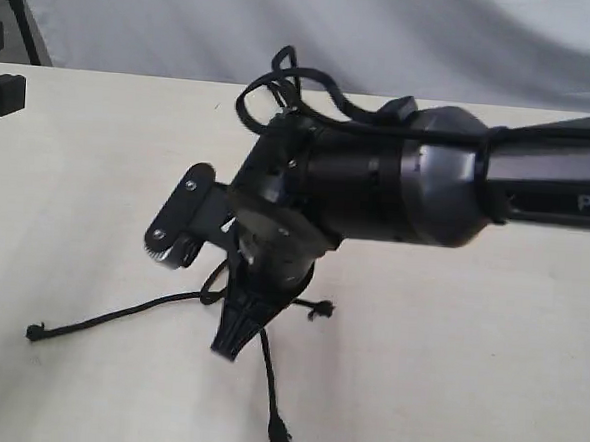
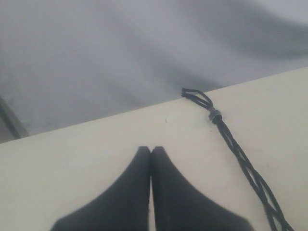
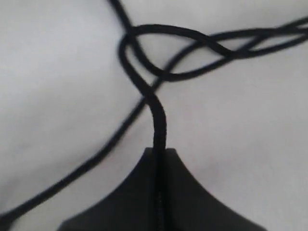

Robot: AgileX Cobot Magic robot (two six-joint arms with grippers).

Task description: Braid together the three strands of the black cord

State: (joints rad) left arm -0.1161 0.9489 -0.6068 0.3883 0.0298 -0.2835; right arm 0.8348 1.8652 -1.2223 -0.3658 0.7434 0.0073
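The black cord (image 2: pixel 250 175) lies on the pale table (image 1: pixel 97 189); its grey band (image 2: pixel 215 115) and short loops (image 2: pixel 193 94) sit near the far edge, with a braided length below the band. In the exterior view the strands fan out: one strand (image 1: pixel 109 319) runs left, one (image 1: pixel 268 385) runs toward the front, and a short tip (image 1: pixel 319 309) pokes right. My right gripper (image 3: pixel 160 151) points down at the table (image 1: pixel 235 346), shut on a strand (image 3: pixel 156 115) that curls into a loop ahead of it. My left gripper (image 2: pixel 150 150) is shut on nothing, well to the side of the cord.
The bulky right arm (image 1: pixel 407 188) reaches across the middle and hides the upper cord. Glossy robot cables (image 1: pixel 284 80) loop above its wrist. A dark block (image 1: pixel 2 93) sits at the far left edge. A grey cloth backdrop (image 1: pixel 287 20) hangs behind the table.
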